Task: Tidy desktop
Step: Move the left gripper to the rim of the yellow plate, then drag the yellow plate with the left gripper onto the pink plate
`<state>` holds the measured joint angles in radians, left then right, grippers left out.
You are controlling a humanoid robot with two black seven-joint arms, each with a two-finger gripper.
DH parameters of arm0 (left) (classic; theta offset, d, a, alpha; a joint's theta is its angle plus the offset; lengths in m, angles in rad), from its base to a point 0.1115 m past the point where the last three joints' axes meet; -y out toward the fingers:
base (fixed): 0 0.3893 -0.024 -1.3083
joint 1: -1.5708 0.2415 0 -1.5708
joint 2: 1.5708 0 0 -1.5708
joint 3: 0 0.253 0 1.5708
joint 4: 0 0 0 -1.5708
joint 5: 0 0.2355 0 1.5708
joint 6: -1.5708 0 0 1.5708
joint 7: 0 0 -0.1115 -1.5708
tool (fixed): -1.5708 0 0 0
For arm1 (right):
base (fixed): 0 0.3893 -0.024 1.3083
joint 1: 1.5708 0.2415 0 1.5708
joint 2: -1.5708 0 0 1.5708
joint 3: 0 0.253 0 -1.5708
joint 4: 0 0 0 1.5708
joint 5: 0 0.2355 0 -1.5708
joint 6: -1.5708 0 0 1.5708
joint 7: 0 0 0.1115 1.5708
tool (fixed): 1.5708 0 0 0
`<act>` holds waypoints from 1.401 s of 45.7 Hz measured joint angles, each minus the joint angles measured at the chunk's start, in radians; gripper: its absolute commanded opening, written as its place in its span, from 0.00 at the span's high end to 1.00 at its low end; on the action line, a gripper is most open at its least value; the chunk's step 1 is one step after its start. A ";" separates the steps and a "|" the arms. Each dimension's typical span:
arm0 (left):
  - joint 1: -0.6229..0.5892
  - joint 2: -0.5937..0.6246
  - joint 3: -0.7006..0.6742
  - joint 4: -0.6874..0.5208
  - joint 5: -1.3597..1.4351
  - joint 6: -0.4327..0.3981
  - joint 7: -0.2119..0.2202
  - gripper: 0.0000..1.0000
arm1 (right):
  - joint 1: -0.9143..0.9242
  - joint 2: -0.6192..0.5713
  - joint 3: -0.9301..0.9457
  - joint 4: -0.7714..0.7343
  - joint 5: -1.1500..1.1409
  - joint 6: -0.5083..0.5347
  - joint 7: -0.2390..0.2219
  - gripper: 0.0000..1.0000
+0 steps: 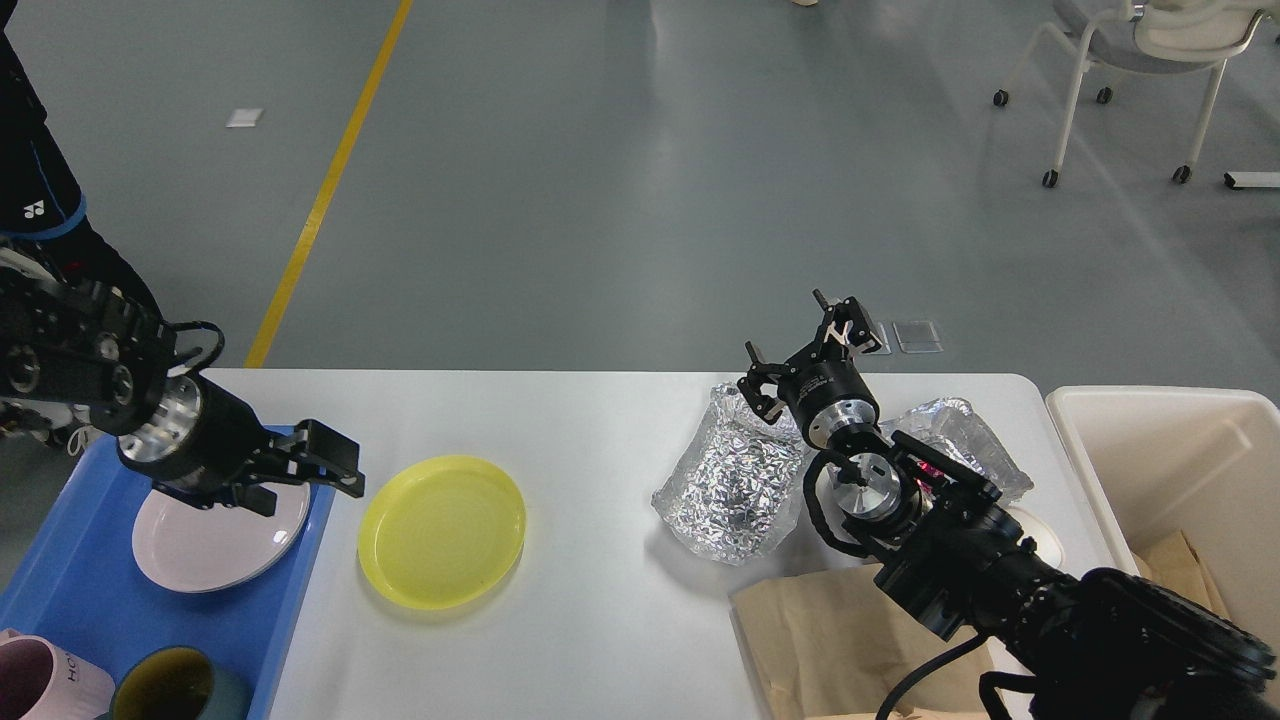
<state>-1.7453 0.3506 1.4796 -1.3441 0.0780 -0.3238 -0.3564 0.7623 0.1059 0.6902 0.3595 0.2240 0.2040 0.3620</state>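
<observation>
The white desktop (600,420) holds a yellow plate (442,530), two crumpled foil containers (735,490) (965,440) and a brown paper bag (840,640). My left gripper (345,470) is open and empty, above the right edge of the blue tray (80,600), just left of the yellow plate. My right gripper (805,345) is open wide and empty, raised over the far edge of the left foil container. A white cup (1035,535) is mostly hidden behind my right arm.
The blue tray holds a pale pink plate (215,540), a white mug (40,680) and a teal mug (180,690). A cream-white bin (1180,440) with brown paper inside stands right of the table. A person (40,210) stands at far left. A wheeled chair (1130,60) stands far right.
</observation>
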 measured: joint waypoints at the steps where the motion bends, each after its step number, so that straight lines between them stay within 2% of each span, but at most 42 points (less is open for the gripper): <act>1: 0.013 -0.007 0.000 -0.001 -0.010 0.008 0.012 0.08 | 0.000 0.000 0.000 0.000 0.000 0.000 0.000 0.00; 5: 0.066 -0.022 -0.003 -0.006 -0.063 0.029 0.070 0.09 | 0.000 0.000 0.000 0.000 0.000 0.000 0.000 0.00; 10: 0.132 -0.028 -0.005 -0.008 -0.132 0.068 0.107 0.09 | 0.000 0.000 0.000 0.000 0.000 0.000 0.000 0.00; 20: 0.254 -0.056 -0.031 -0.008 -0.239 0.284 0.116 0.09 | 0.000 0.000 0.000 0.000 0.000 0.000 0.000 0.00; 26: 0.279 -0.056 -0.071 -0.006 -0.301 0.358 0.116 0.09 | 0.000 0.000 0.000 0.000 0.000 0.000 0.000 0.00; 36: 0.310 -0.062 -0.110 -0.002 -0.323 0.368 0.116 0.10 | 0.000 0.000 0.000 0.001 0.000 0.000 0.000 0.00; 48: 0.377 -0.064 -0.147 0.027 -0.326 0.438 0.116 0.23 | 0.000 0.000 0.000 0.001 0.000 0.000 0.000 0.00; 57: 0.408 -0.064 -0.186 0.064 -0.375 0.477 0.115 0.25 | 0.000 0.000 0.000 0.001 0.000 0.000 0.000 0.00; 64: 0.438 -0.067 -0.203 0.101 -0.407 0.487 0.115 0.30 | 0.000 0.000 0.000 0.001 0.000 0.000 0.000 0.00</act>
<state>-1.3076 0.2836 1.2766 -1.2427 -0.3294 0.1636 -0.2415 0.7624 0.1058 0.6903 0.3606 0.2240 0.2040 0.3620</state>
